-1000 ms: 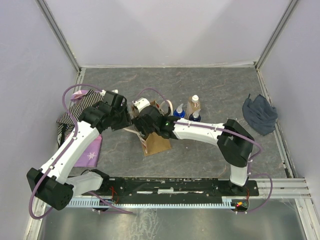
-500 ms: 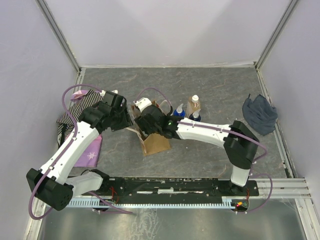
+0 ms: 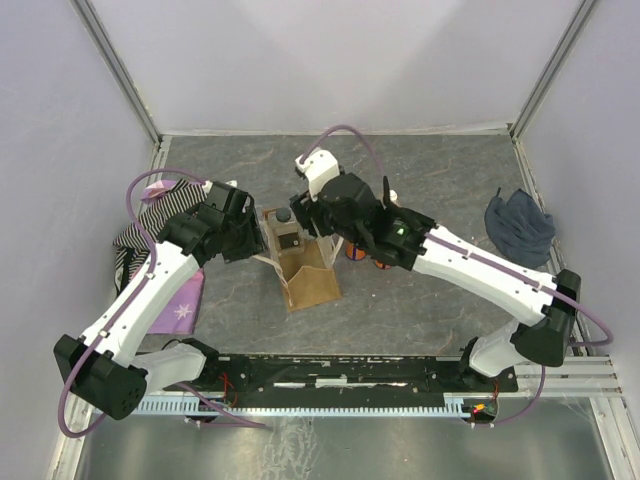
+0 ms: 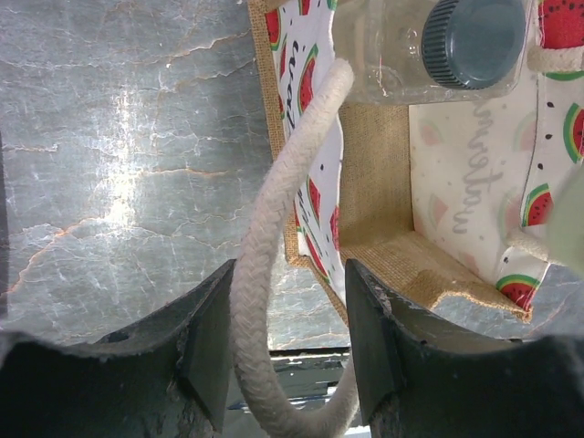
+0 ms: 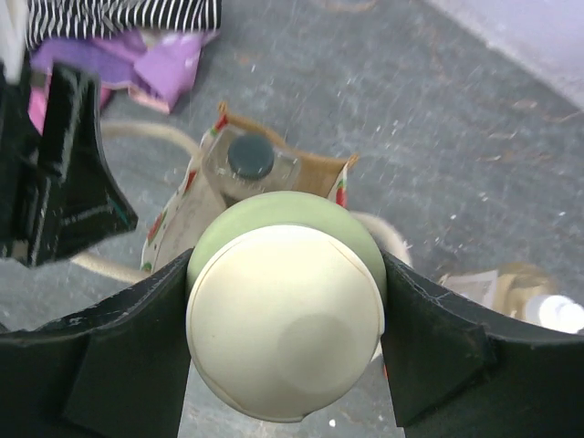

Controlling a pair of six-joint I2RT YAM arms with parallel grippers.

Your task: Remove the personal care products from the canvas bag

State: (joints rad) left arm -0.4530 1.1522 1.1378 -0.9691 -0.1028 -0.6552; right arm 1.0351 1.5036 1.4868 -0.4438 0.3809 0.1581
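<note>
Cream round bottle (image 5: pixel 285 315) sits clamped in the right gripper (image 5: pixel 285 319); below it, one clear square dark-capped bottle (image 5: pixel 248 164) remains inside the tan canvas bag (image 4: pixel 383 173), whose cream rope handle (image 4: pixel 274 237) the left gripper (image 4: pixel 283 351) pinches.

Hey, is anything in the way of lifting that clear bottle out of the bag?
Nothing visible covers the clear bottle; its dark cap shows in the bag's open mouth. But the right gripper directly above is shut on the cream bottle, and the left gripper is around the handle.
</note>
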